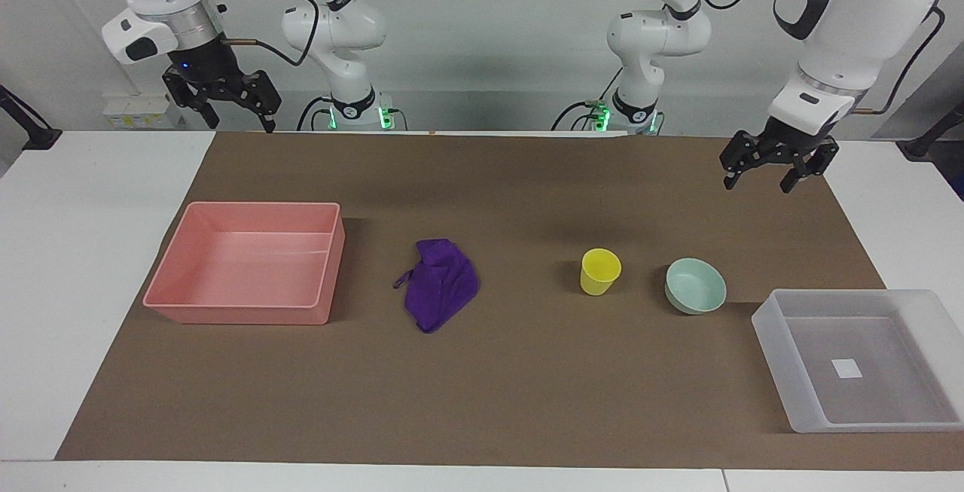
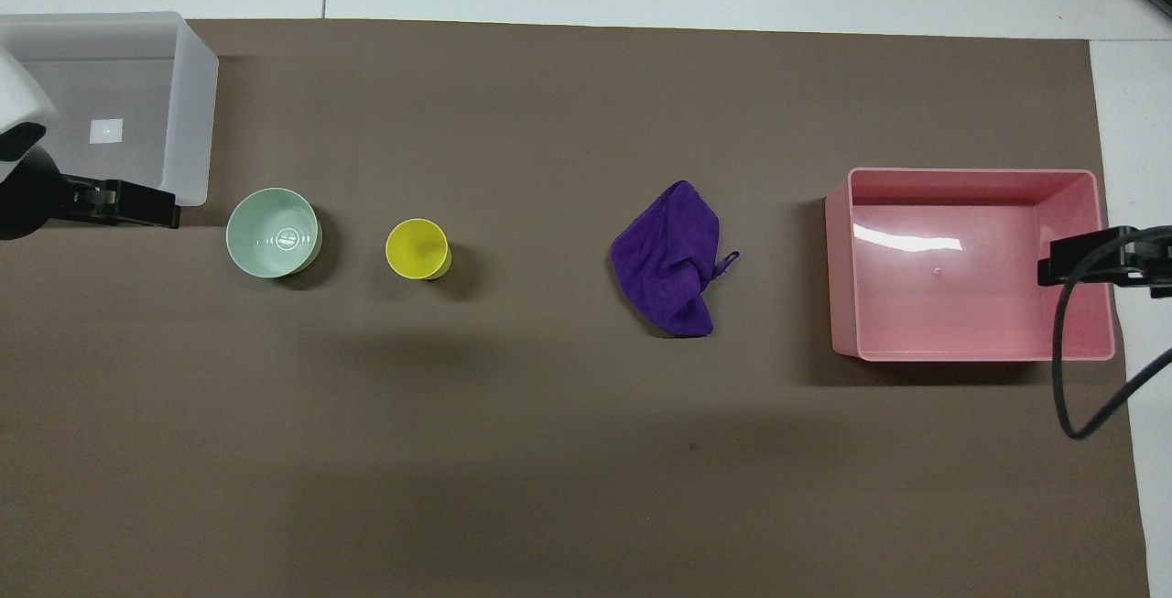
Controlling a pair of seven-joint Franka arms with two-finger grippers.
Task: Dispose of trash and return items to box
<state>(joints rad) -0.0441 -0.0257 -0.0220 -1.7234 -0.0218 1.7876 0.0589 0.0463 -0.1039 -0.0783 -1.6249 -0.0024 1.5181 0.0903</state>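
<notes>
Purple cloth (image 1: 440, 284) lies btwn pink tray (image 1: 181, 285) & cup (image 1: 600, 271); both grippers' jaws spread, empty.

Robot lab; two white arms (image 1: 339, 32) bolted at a white desk (image 1: 90, 266). Brown mat (image 1: 482, 401) on top; bare grey wall (image 1: 489, 17).

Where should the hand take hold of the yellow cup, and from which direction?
Grip the cup at its rim, coming straight down with one finger inside and one outside the wall. It stands upright with its mouth open upward, so the thin wall is free to pinch. The bowl stands apart from it, so the part of the rim nearest the bowl looks clear too. The left hand is on that end.
</notes>
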